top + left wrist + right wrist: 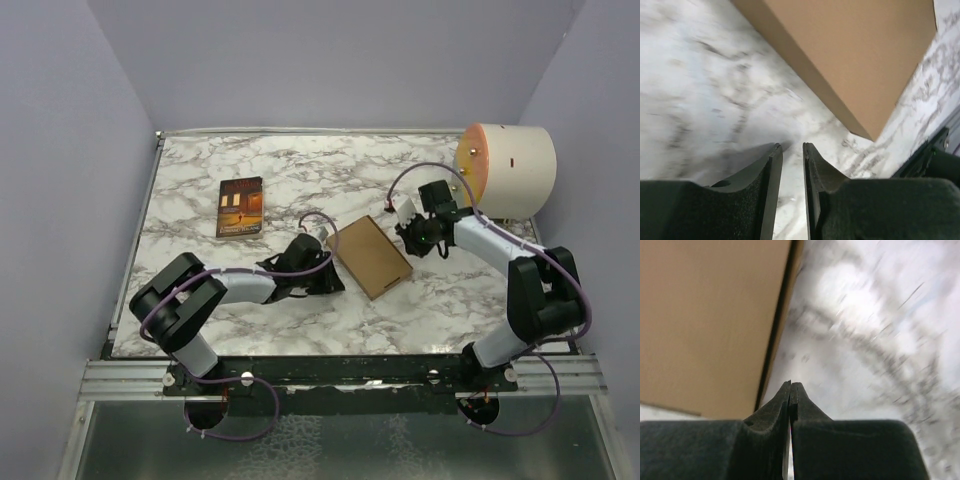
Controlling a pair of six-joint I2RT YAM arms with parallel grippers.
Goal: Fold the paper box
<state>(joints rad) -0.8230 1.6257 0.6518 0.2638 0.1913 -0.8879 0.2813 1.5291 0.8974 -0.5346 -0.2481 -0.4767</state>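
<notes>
The paper box (369, 256) lies flat and closed on the marble table, a plain brown cardboard slab set at an angle near the middle. My left gripper (337, 283) is low beside the box's near left edge. In the left wrist view its jaws (791, 145) stand a little apart with only bare table between them, and the box (855, 55) is ahead, not touched. My right gripper (404, 238) is at the box's right side. Its jaws (790, 384) are pressed together with nothing in them, just off the edge of the box (705, 320).
A dark book with an orange cover picture (240, 207) lies at the back left. A large cream cylinder (510, 168) lies on its side at the back right, close behind the right arm. A metal rail (340, 375) runs along the near table edge.
</notes>
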